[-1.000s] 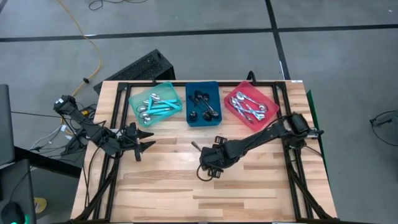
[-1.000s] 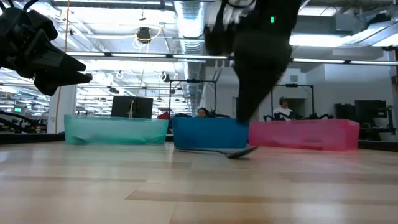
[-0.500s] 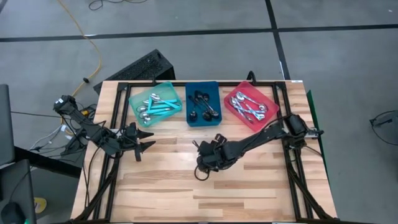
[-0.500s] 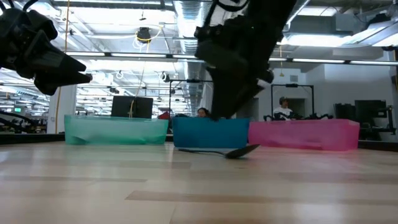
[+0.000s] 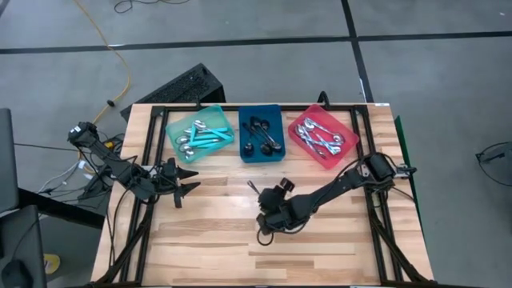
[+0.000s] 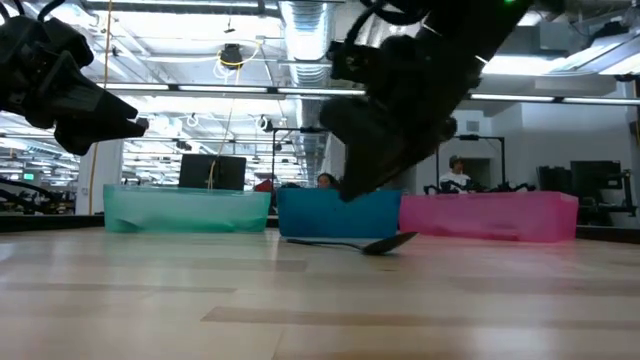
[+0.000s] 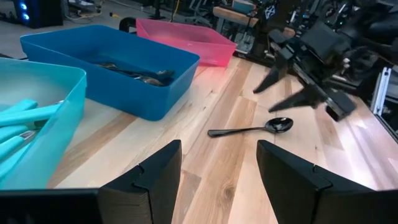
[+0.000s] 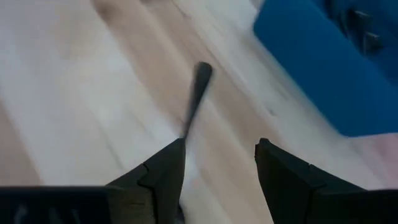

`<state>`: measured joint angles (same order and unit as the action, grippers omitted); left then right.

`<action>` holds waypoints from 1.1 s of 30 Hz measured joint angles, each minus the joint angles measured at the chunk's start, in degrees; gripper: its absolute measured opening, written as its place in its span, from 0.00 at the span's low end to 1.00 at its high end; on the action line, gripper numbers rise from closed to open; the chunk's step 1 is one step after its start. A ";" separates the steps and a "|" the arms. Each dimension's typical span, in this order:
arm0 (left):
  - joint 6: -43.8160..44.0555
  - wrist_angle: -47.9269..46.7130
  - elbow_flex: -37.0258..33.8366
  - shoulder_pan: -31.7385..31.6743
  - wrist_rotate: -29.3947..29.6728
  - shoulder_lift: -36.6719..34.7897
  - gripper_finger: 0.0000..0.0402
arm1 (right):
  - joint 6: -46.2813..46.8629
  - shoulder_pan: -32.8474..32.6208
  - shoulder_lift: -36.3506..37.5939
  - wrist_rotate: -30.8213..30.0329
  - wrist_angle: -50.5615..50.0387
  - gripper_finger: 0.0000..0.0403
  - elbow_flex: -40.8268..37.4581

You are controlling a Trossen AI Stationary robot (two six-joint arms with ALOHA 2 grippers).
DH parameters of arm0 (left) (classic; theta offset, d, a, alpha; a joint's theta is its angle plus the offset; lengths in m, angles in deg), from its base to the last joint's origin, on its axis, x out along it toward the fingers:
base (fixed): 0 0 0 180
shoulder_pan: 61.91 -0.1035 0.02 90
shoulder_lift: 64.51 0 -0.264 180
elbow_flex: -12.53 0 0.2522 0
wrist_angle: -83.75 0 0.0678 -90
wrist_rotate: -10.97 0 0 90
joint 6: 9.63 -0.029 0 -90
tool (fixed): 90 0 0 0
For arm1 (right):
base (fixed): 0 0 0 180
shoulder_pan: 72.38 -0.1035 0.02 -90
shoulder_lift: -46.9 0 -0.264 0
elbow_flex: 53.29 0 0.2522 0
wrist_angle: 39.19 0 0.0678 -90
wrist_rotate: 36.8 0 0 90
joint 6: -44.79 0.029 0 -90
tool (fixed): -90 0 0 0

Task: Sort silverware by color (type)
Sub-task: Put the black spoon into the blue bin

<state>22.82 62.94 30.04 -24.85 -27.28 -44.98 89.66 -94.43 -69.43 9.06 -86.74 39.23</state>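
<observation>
Hovering right gripper (image 5: 267,224), black spoon (image 7: 252,129) mid-table

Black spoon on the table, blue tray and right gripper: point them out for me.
black spoon (image 7: 252,129): left wrist view, on the middle of its handle.
blue tray (image 5: 261,157): high view, on its near rim.
right gripper (image 8: 217,180): right wrist view, midway between its open fingertips.

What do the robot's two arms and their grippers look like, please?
Both arms are dark, slim and jointed. The left gripper ends in two black pointed fingers with flat, angular faces. The right gripper has a bulky black body and matching black fingers. Black cables run along the right arm.
</observation>
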 joint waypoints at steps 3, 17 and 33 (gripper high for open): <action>0.02 -0.01 0.00 -0.01 0.17 -0.02 0.48 | 0.25 -0.15 0.88 1.76 5.24 0.54 -2.46; 0.59 -0.03 0.00 -0.01 1.03 0.34 0.48 | -1.83 1.26 1.01 8.47 17.42 0.54 -9.65; 0.31 -0.04 0.00 -0.01 1.07 0.35 0.48 | -1.82 3.93 1.23 15.49 21.37 0.33 -13.09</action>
<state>23.12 62.90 30.04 -24.87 -26.21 -44.63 87.84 -90.50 -68.20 24.55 -65.36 26.14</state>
